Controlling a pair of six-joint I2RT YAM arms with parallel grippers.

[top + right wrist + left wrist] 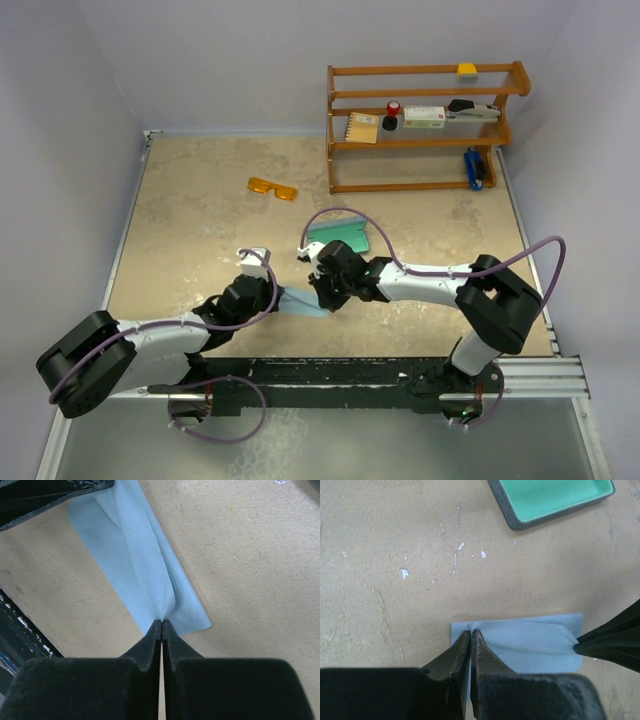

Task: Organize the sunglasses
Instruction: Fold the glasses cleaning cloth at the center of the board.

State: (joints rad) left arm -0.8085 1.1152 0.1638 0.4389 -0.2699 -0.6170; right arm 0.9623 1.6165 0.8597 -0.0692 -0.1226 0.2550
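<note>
At the near middle of the table, the left gripper point(471, 633) is seen with its two black fingers pressed together on the left edge of a light blue cloth point(530, 647), a thin fold of fabric being pinched between the tips. Just to the right, the right gripper point(162, 624) is likewise clamped on the opposite edge of the same cloth, and the fabric is gathered into a soft ridge running from one pinch to the other. The stretched cloth touches the surface beneath.

Just beyond the right gripper, an oblong blue-grey case point(340, 237) is laid on the beige speckled table top point(200, 220) with its teal interior facing up.

Farther away and to the left, well apart from both grippers and from the case, a small pair of sunglasses point(273, 188) with translucent orange-amber lenses and frame is found lying on the table top. Its long axis is set roughly left to right, the left end slightly farther than the right end. Which way its front is turned cannot be made out at this size.

Against the far right edge, a wooden three-tier rack point(425, 130) is placed. A small yellow block point(467, 70) is carried on its top shelf, and a stapler point(473, 112) and a white box point(425, 117) on the shelf below.
</note>
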